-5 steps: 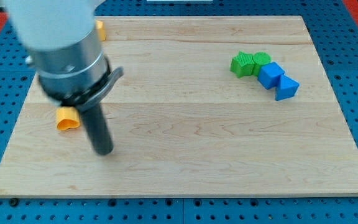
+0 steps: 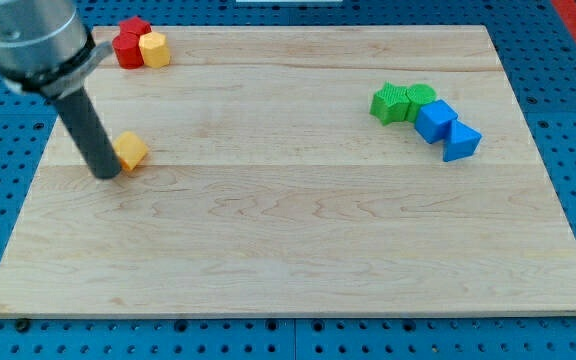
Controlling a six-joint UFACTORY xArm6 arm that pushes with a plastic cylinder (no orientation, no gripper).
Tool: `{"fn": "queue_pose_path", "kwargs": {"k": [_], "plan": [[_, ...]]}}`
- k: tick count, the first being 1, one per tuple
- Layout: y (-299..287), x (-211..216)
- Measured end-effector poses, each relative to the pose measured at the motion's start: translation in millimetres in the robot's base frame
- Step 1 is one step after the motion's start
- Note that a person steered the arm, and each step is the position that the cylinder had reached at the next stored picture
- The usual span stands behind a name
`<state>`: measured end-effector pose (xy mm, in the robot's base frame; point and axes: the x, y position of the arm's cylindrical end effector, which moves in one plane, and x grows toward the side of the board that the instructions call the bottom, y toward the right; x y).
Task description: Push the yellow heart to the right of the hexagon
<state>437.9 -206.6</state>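
Observation:
The yellow heart block [image 2: 130, 151] lies on the wooden board [image 2: 298, 220] at the view's left. My tip [image 2: 107, 172] rests on the board right beside it, touching its left lower side. A yellow hexagon block [image 2: 154, 48] sits at the view's top left, pressed against a red block [image 2: 129, 43] on its left. The heart is well below the hexagon and slightly left of it.
At the view's upper right stands a cluster: two green blocks [image 2: 402, 102], a blue cube [image 2: 435, 120] and a blue triangular block [image 2: 461, 141]. The board's left edge is close to my tip. A blue pegboard surrounds the board.
The arm has swung toward the view's upper left, uncovering the red and yellow hexagon blocks. My tip moved up and left, and the yellow heart shifted up and slightly right.

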Motion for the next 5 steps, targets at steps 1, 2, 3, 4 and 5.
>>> {"fn": "queue_pose_path", "kwargs": {"k": [1,2,3,4,5], "plan": [[-1,-56],[43,-57],[60,-29],[78,-62],[77,-106]]}}
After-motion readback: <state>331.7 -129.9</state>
